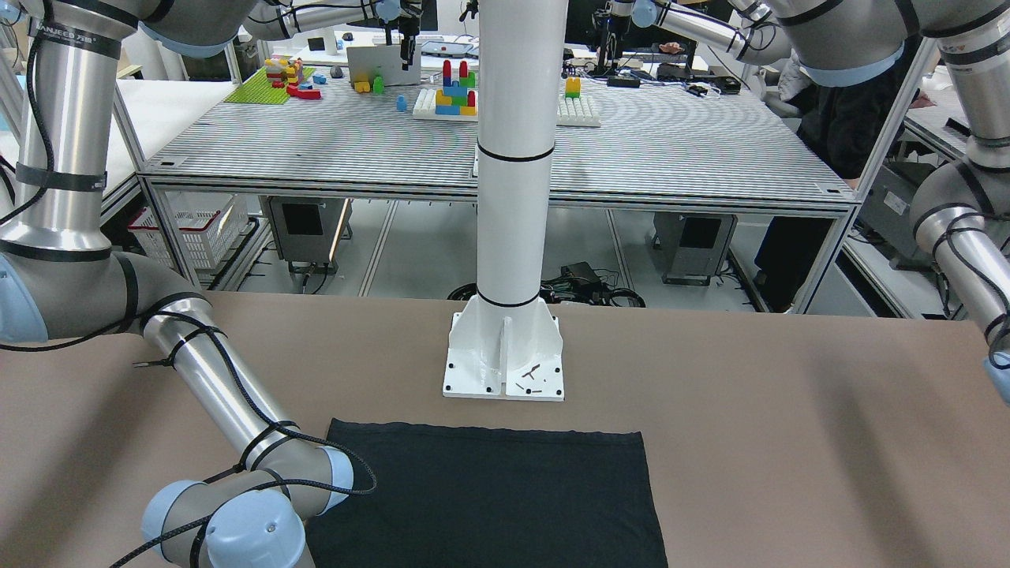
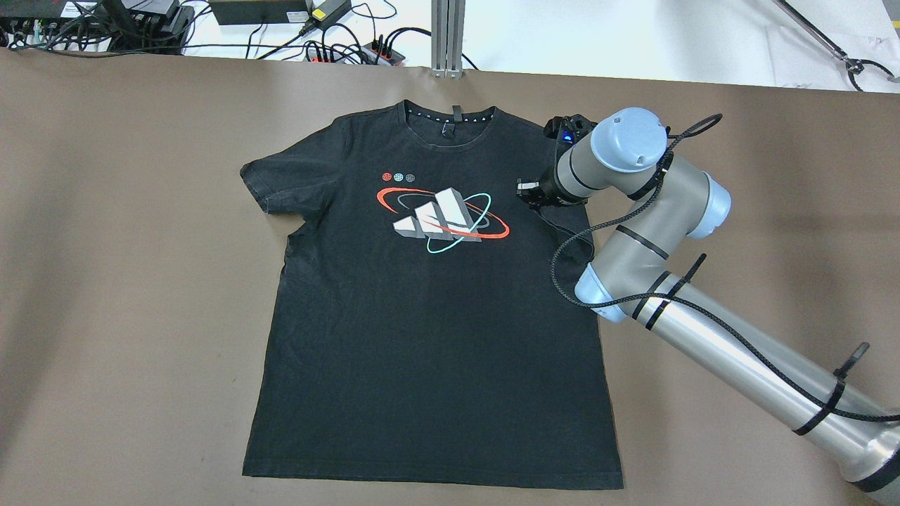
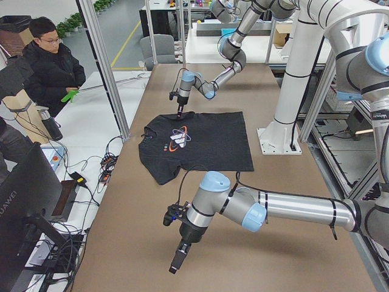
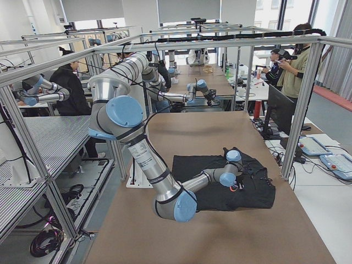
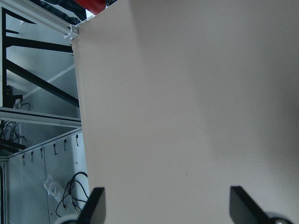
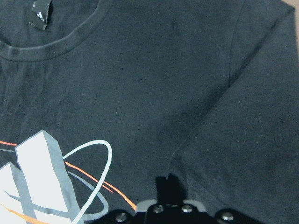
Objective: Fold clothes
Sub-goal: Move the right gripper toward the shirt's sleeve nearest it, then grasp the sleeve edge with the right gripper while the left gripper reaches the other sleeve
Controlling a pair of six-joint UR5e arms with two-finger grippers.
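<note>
The clothes are one black T-shirt [image 2: 422, 316] with a white, red and teal chest print, lying flat and face up on the brown table; its straight hem shows in the front-facing view [image 1: 489, 497]. My right gripper [image 2: 527, 193] points down at the shirt's chest beside the sleeve seam. In the right wrist view its fingers [image 6: 167, 179] are shut, tips pinching the fabric [image 6: 140, 70]. My left gripper [image 5: 170, 200] is open and empty over bare table, well away from the shirt [image 3: 206, 143]; it also shows in the exterior left view [image 3: 176, 264].
The white pillar's base plate [image 1: 505, 371] stands just beyond the shirt's hem. Cables and power strips [image 2: 316, 42] lie past the table's far edge. A person [image 3: 51, 61] stands beyond that edge. Brown table [image 2: 105, 281] lies bare on the shirt's left.
</note>
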